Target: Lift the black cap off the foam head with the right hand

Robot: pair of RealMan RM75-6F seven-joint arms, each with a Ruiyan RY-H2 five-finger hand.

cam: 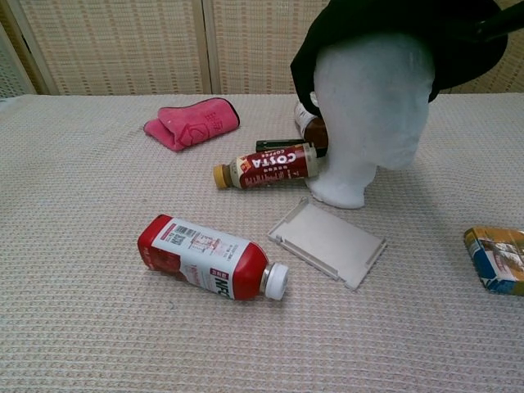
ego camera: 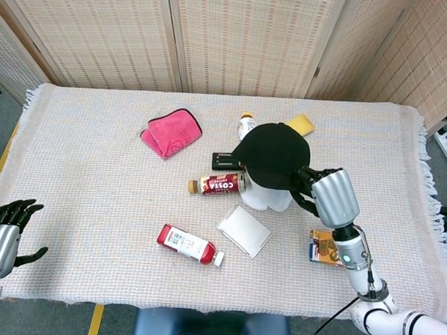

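The black cap is tipped up but still partly on the white foam head, with most of the face showing under the brim. My right hand grips the cap at its right rim. In the chest view only dark fingers show at the top right edge. The foam head stands upright near the table's middle. My left hand hangs beside the table's front left edge with fingers apart, holding nothing.
A Costa bottle lies left of the foam head, a red bottle nearer the front, a white flat case in front. Pink cloth, another bottle, yellow sponge, black item and orange packet lie around.
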